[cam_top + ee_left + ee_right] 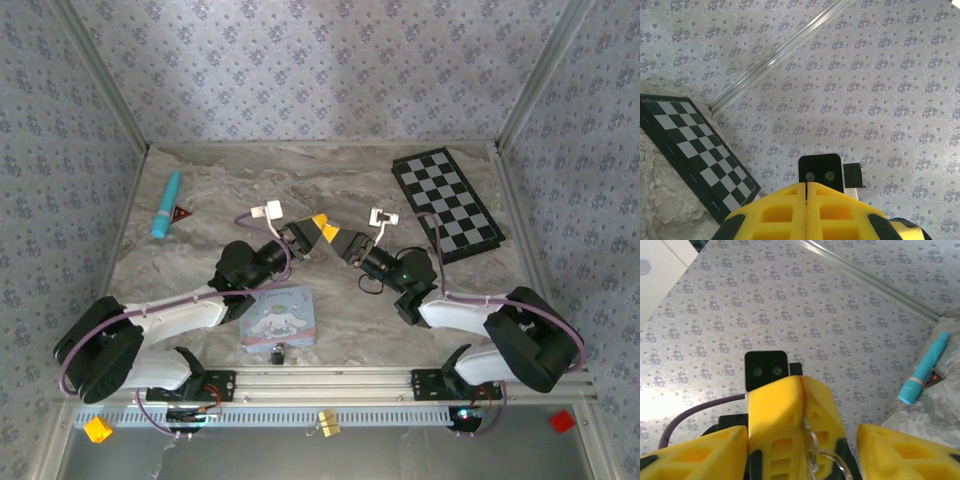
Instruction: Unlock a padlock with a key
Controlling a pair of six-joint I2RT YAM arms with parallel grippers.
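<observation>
One small dark padlock (278, 350) lay on the worktop (230, 180) just at the near edge of a pale blue cartoon tin (282, 315), too small in the top view to show its shackle clearly, and well apart from both arms' tips. Farther back, above the middle of the worktop, the two arms met nose to nose. The left arm's fingers (775, 415) were pressed fully together. Thin silvery rings (813, 445) dangled from the seam between them in the right wrist view, though what was pinched inside could not be seen. The right arm's fingers (905, 450) stood wide apart on either side of the left pair. One was close against it and the other stood clear with a gap, and they gripped nothing. A black-and-white chessboard (446, 203) lay at the far right of the worktop. At the far left lay a teal pen (167, 204), with a small red-and-black triangle piece (182, 213) just beside it.
</observation>
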